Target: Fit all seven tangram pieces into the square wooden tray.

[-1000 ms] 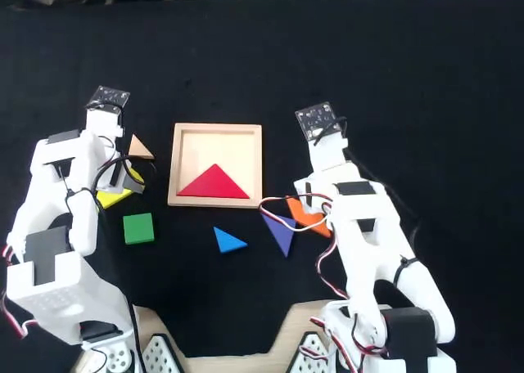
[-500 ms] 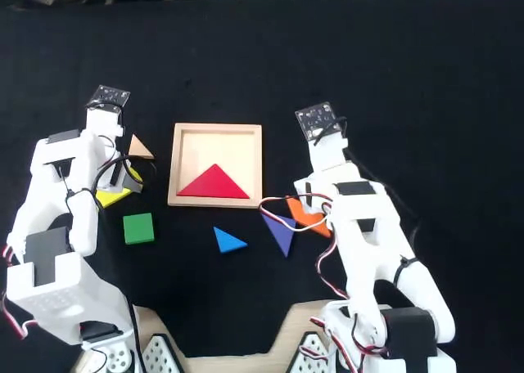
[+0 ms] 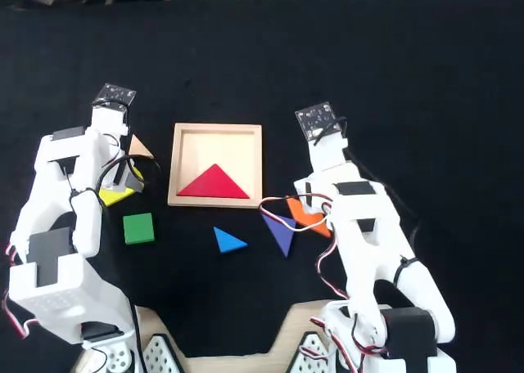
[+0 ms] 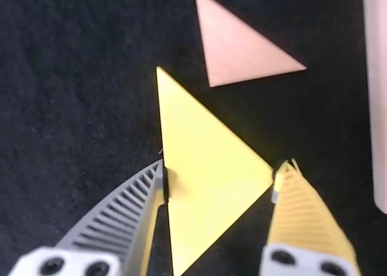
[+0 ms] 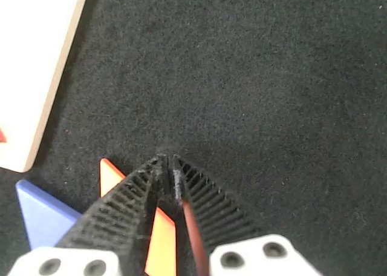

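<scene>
The square wooden tray (image 3: 184, 136) holds one red triangle (image 3: 213, 182). To its left, my left gripper (image 4: 221, 170) is shut on the yellow triangle (image 4: 205, 179), one finger on each edge, low on the black table; in the high view that gripper (image 3: 127, 179) is beside the tan triangle (image 3: 141, 149). The tan triangle (image 4: 239, 49) lies just beyond the yellow one. My right gripper (image 5: 166, 161) is shut with nothing in it, over the orange piece (image 5: 160, 230) and next to the purple triangle (image 5: 42, 218). The green square (image 3: 138, 228) and blue triangle (image 3: 228, 240) lie in front of the tray.
A black cloth (image 3: 393, 62) covers the table. The orange piece (image 3: 307, 213) and purple triangle (image 3: 281, 230) lie against the right arm (image 3: 360, 226), right of the tray's front corner. Red and white wires loop over them.
The left arm has shifted slightly to the right, toward the tray. The yellow triangle has hardly moved. The right arm is still.
</scene>
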